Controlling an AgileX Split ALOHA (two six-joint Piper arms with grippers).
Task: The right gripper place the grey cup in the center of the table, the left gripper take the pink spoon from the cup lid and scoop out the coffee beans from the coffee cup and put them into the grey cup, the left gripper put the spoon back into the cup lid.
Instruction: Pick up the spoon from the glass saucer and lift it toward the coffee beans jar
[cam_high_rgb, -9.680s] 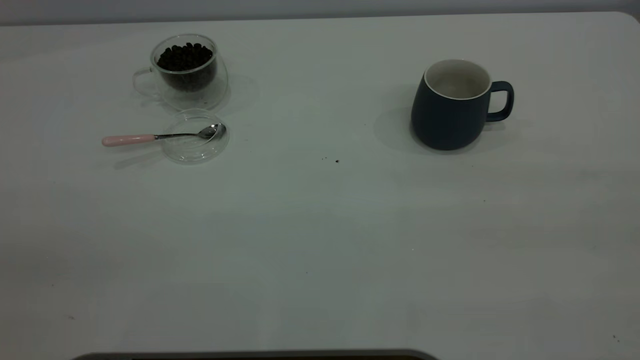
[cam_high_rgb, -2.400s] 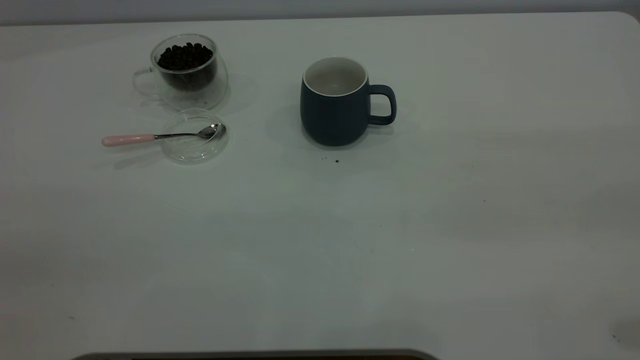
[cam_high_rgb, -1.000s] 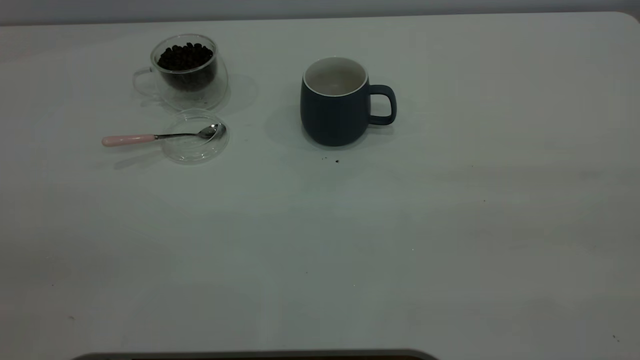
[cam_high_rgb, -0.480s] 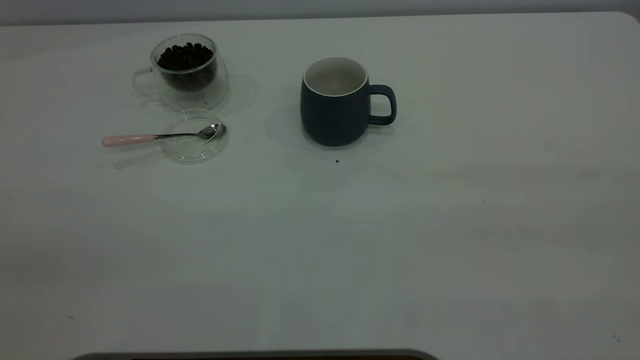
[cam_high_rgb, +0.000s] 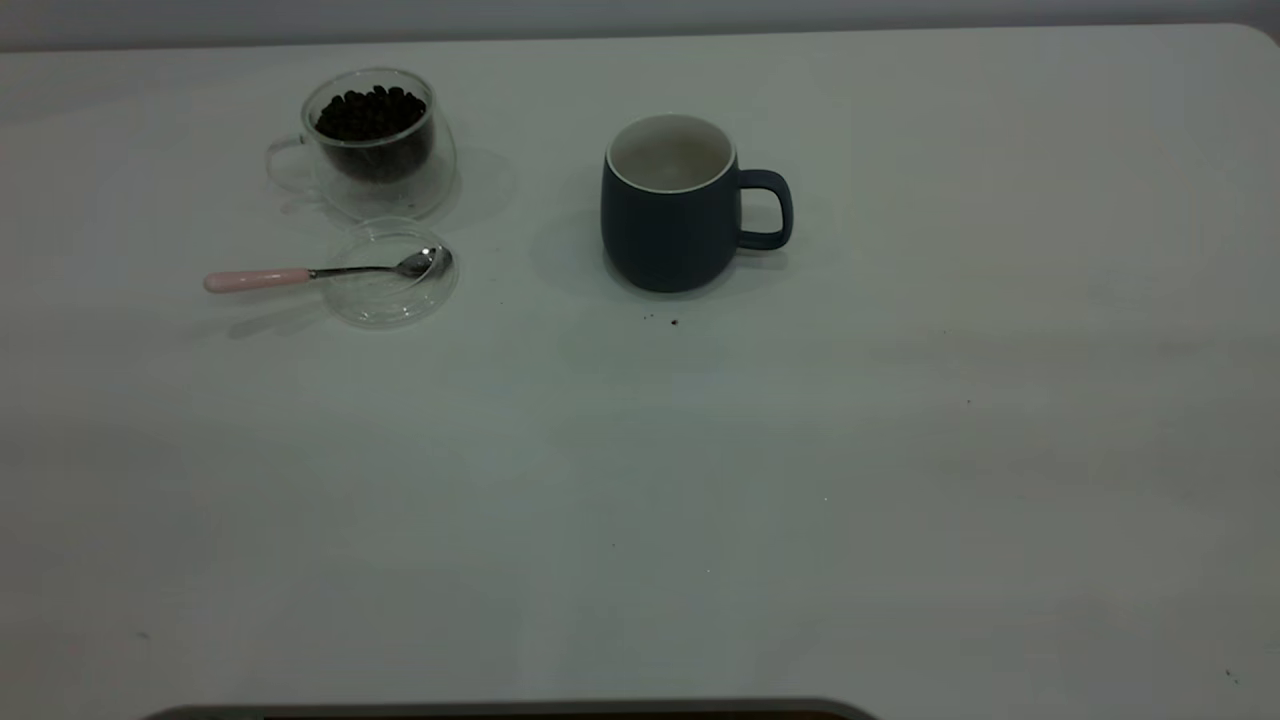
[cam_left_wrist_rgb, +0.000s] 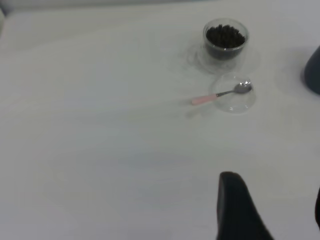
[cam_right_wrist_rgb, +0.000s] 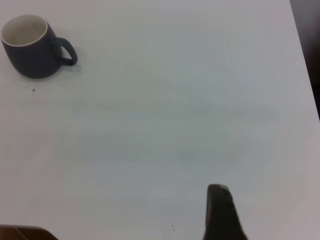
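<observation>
Exterior, cup: the grey cup (cam_high_rgb: 668, 205) stands upright near the table's (cam_high_rgb: 900, 480) centre, handle to the right; 9.7 s ago it stood far right, and it has not shifted over the last 2.4 s.
Exterior, left side: the coffee cup (cam_high_rgb: 372, 140) of beans, the lid (cam_high_rgb: 392, 290) just in front of it and the spoon (cam_high_rgb: 325, 272) resting bowl-first in the lid, all unmoved.
Exterior, arms: neither gripper shows.
Left wrist: one dark finger (cam_left_wrist_rgb: 237, 210) and a sliver of the other hang well short of the spoon (cam_left_wrist_rgb: 220, 94), apart and holding nothing.
Right wrist: one finger (cam_right_wrist_rgb: 222, 212) shows over bare table, far from the cup (cam_right_wrist_rgb: 32, 47); its opening cannot be told.
</observation>
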